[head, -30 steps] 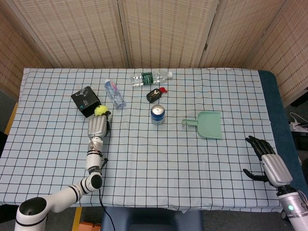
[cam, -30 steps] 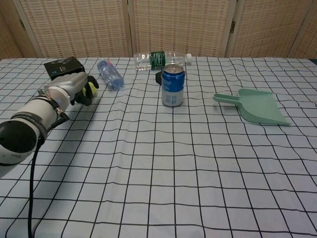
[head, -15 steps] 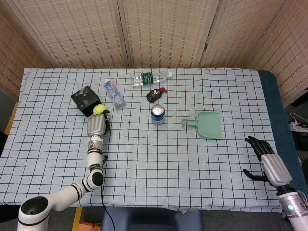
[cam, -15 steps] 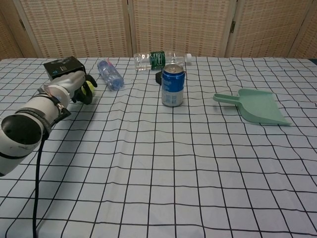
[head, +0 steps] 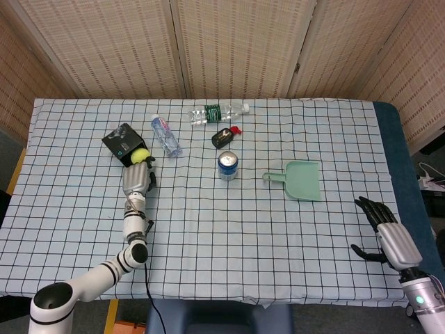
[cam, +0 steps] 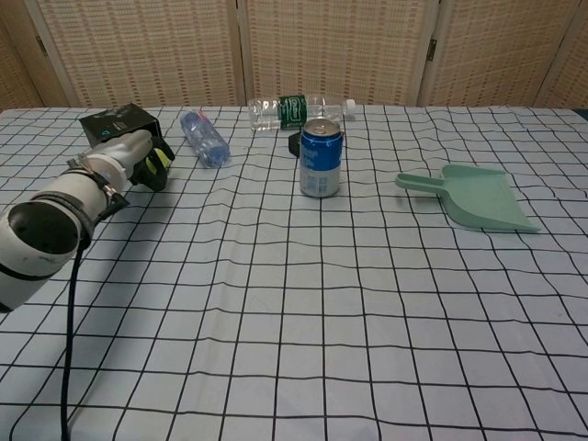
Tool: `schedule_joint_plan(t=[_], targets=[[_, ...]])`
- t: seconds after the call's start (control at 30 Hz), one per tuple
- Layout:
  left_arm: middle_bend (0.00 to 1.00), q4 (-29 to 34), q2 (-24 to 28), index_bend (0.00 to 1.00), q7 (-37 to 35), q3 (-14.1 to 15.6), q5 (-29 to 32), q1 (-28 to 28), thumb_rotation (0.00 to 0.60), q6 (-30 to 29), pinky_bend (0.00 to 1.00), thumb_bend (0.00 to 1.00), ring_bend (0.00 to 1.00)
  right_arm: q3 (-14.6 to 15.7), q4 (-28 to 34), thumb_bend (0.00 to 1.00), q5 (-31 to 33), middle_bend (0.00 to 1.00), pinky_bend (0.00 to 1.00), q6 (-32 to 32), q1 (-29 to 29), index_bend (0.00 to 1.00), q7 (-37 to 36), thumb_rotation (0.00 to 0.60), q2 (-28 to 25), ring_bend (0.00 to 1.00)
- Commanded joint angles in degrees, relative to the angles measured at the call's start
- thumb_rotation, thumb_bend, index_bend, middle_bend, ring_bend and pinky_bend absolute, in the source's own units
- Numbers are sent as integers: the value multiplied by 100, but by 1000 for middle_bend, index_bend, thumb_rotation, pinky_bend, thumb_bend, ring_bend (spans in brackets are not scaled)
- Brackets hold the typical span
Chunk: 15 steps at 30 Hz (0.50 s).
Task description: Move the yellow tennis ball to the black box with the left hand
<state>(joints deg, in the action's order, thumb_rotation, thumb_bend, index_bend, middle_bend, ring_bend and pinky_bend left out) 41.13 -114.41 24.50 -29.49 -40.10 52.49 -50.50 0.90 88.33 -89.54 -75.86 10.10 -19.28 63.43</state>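
My left hand [head: 138, 177] grips the yellow tennis ball [head: 141, 155] at the back left of the table, the ball peeking out past the fingers. In the chest view the left hand [cam: 138, 158] mostly hides the ball [cam: 163, 157]. The black box [head: 122, 143] lies right behind the ball, touching or nearly touching it; the chest view shows the black box [cam: 113, 123] just beyond the hand. My right hand [head: 384, 227] hovers above the table near its right edge, its fingers spread and holding nothing.
A small water bottle [head: 165, 135] lies right of the box. Further right stand a blue can [head: 228, 165], a black and red object [head: 224, 136] and a green-labelled bottle [head: 218, 112] lying down. A green dustpan [head: 300, 179] rests at mid right.
My left hand has carried the ball back and left, up to the black box. The right hand has not moved.
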Motion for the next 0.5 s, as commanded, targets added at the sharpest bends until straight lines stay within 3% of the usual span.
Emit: schedule_joint_plan(t=[0.03,0.5], targets=[[289,-111,-17,235,-26,-19,51,16,600,87,321,632,274,4,-2,158,0,0,0,12,4,0,0,600,4,0],[182,-544,-37,174,-383,12,-79,79,600,439,289,607,151,-14,-24,159,67,0,0,80,25,0,10,600,32,0]])
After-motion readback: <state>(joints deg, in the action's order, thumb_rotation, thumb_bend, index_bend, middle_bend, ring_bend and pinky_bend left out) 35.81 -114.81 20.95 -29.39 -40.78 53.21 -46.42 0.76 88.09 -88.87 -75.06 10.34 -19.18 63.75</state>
